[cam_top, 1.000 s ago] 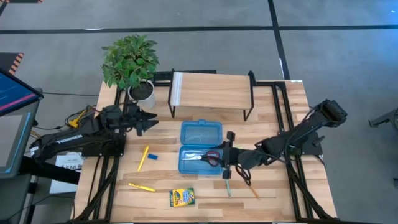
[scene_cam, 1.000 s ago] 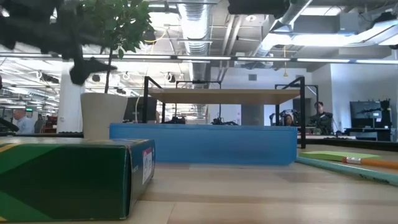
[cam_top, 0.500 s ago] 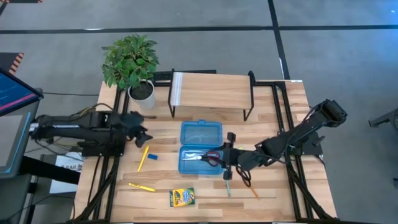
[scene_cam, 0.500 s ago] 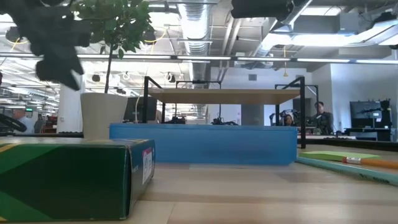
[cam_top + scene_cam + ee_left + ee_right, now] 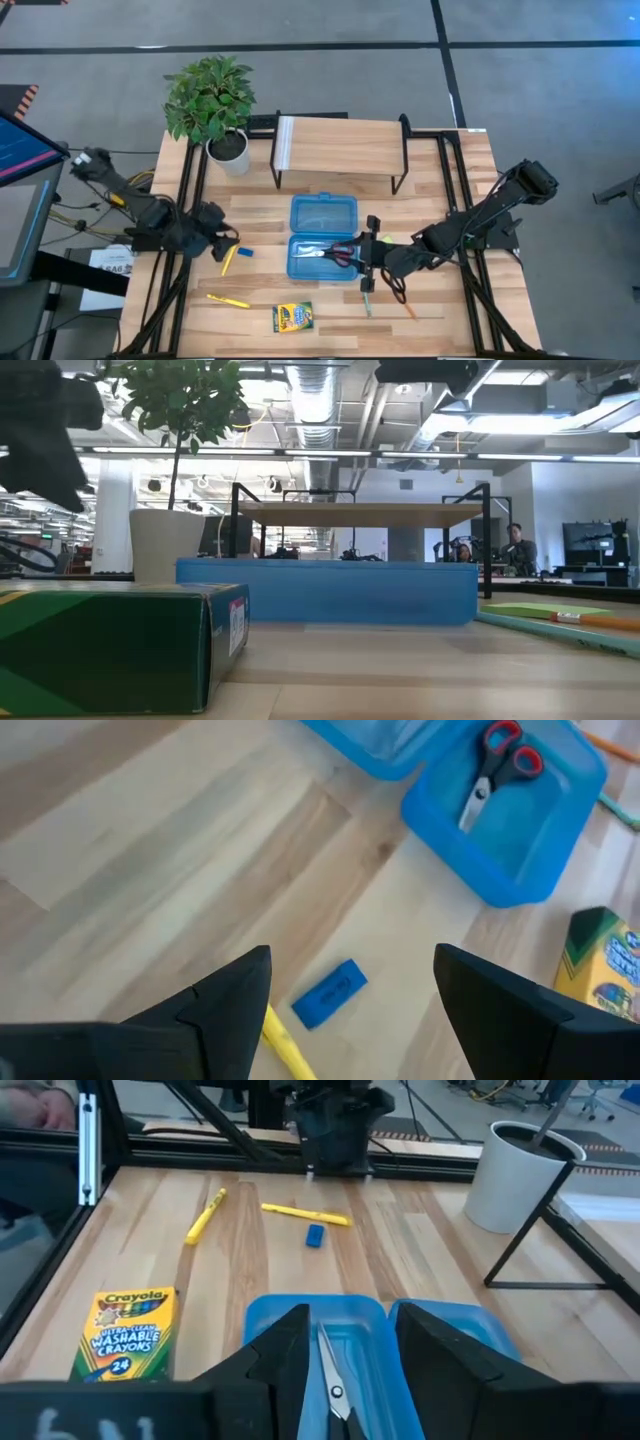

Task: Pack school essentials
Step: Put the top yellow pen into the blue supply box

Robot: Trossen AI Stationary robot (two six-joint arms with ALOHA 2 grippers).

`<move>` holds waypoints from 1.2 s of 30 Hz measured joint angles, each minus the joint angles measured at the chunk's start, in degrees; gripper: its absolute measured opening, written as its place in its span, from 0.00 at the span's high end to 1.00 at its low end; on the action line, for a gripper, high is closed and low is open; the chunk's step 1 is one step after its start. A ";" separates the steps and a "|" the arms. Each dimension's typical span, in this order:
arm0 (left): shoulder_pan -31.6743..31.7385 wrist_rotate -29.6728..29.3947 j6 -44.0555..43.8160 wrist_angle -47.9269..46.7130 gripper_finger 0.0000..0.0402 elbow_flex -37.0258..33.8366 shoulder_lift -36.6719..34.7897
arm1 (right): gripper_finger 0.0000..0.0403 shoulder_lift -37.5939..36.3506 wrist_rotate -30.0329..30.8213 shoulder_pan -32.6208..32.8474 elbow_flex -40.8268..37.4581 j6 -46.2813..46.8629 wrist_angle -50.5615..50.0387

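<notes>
The left pincer (image 5: 226,243) has swung down over the blue eraser (image 5: 329,992), fingers spread; right pincer (image 5: 366,262) hovers open above the scissors (image 5: 338,253).

You are working in an open-plan robotics lab: exposed ceiling ducts (image 5: 318,400), strip lights, more workbenches (image 5: 590,575) and seated people (image 5: 515,545) behind.

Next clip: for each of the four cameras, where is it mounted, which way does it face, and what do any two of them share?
High view: overhead, straight down on the table; both arms show, left gripper and right gripper.
Low view: table height, level toward the room; crayon box in front, blue case behind.
Left wrist view: on the left arm, down past its open fingers at the eraser.
Right wrist view: on the right arm, over the scissors.
Shared: both wrist views show the scissors in the case.
</notes>
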 joint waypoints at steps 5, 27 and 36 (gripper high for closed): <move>-5.46 -0.45 -6.90 -1.14 0.33 0.00 4.96 | 0.57 0.00 0.03 0.01 0.00 -0.01 1.50; -6.53 10.04 -17.64 0.31 0.33 -0.07 27.64 | 0.59 0.00 0.15 -0.48 0.00 -1.55 1.42; -6.53 11.08 -16.12 3.94 0.34 -0.04 34.21 | 0.60 0.00 0.22 -0.48 0.00 -1.58 1.44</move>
